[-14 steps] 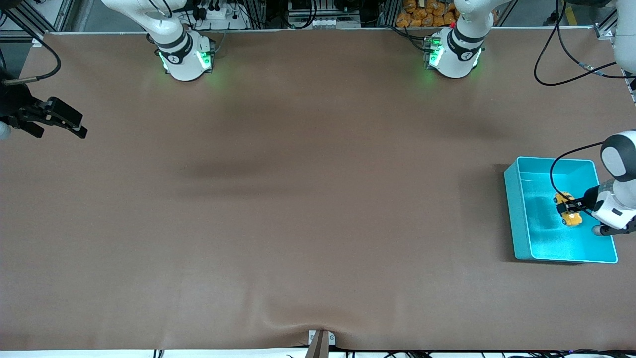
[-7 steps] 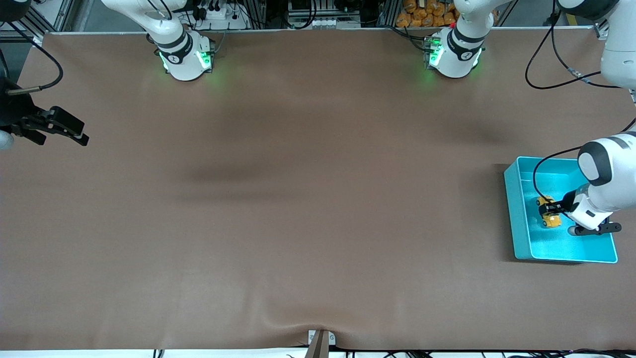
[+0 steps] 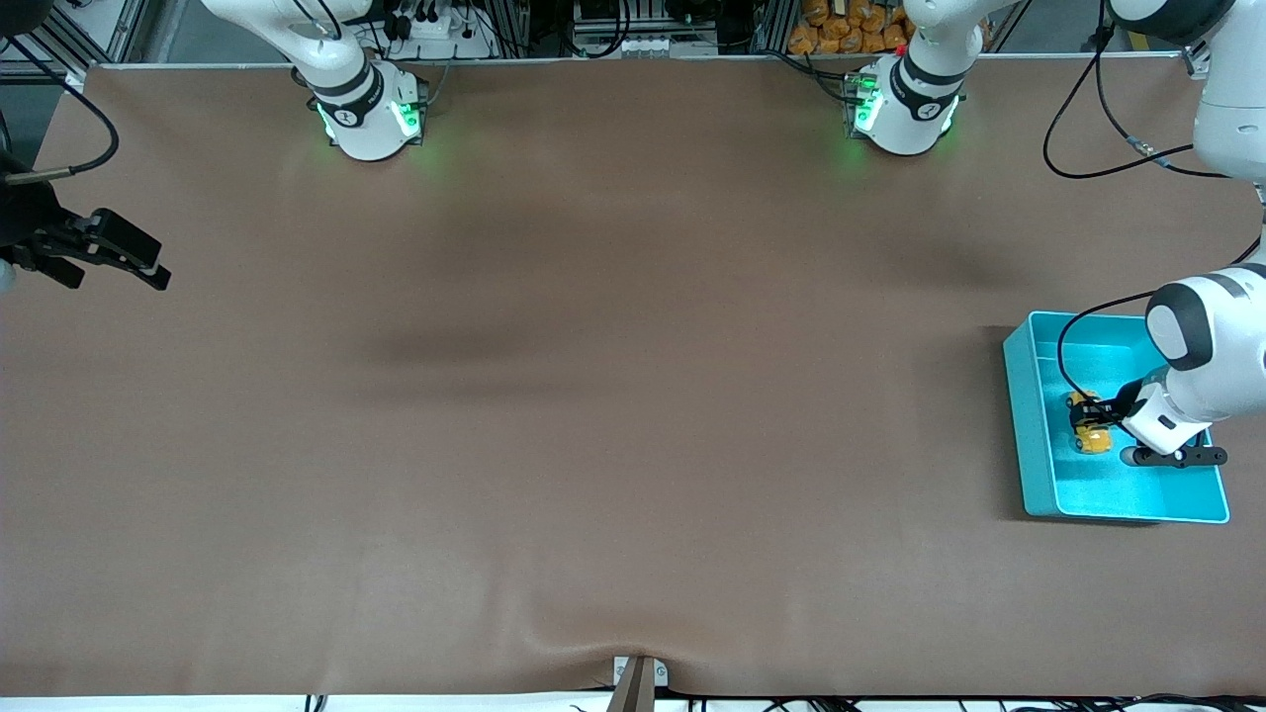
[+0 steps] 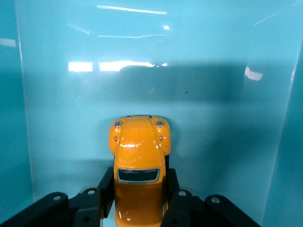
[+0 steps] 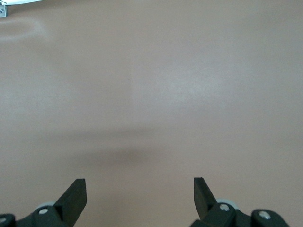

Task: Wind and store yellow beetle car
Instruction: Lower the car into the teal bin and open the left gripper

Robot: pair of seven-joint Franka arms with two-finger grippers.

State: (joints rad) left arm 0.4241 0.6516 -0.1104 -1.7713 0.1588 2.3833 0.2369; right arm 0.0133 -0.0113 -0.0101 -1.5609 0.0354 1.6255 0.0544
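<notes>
Here, one turquoise rectangular plastic bin (image 3: 1034, 435) sits at the left arm's end of the brown table (image 3: 593, 396); inside it the left gripper (image 3: 1096, 419) is clamped on one tiny yellow beetle car (image 4: 138, 175). The right gripper (image 3: 119, 255) waits above the table's other end, fingers apart.

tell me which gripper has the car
The left gripper, shut on the car inside the bin; the right gripper is open and empty.

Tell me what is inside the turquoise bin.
Inside the turquoise bin is the yellow beetle car, gripped by the left gripper. The arm covers part of the bin floor. The right gripper waits, open.
</notes>
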